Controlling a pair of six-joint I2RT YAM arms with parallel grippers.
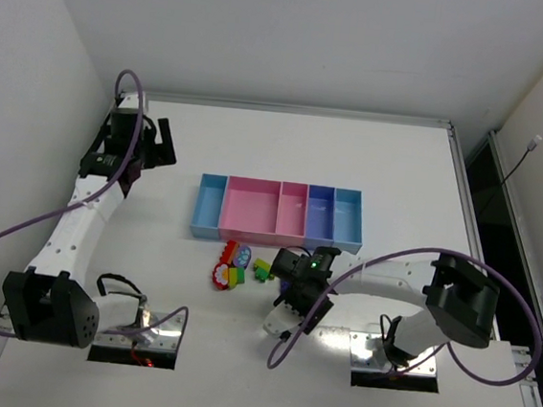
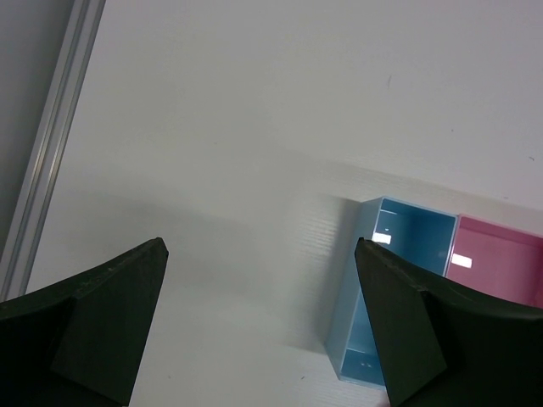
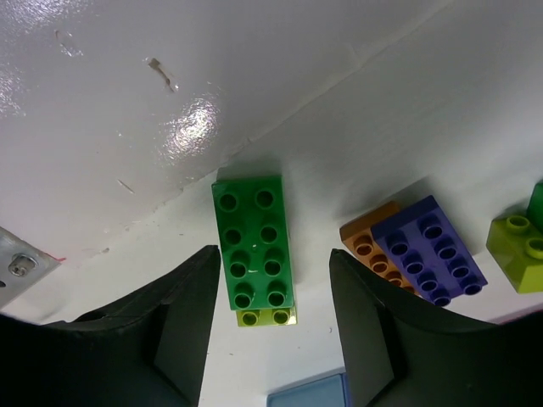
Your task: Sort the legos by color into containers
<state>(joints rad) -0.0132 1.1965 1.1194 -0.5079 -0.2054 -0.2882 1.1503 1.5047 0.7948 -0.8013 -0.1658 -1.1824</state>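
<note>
legos (image 1: 237, 266) sit clumped on the table (image 1: 400, 168) just in front of the containers (image 1: 275, 238). i've got the right gripper (image 3: 273, 259) spread wide astride a green brick (image 3: 254, 237); the left gripper (image 2: 260, 246) gapes apart too, near the light blue bin (image 2: 416, 242).

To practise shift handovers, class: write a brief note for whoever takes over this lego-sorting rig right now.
Left gripper: open, empty, over bare table beyond the bins' left end.
Right gripper: open, straddling the green brick, not gripping.
Legos: clustered on the table before the bins; orange brick, purple brick, lime brick near the green one.
Done: nothing; no brick shows in any bin.
Left: sort every brick.
</note>
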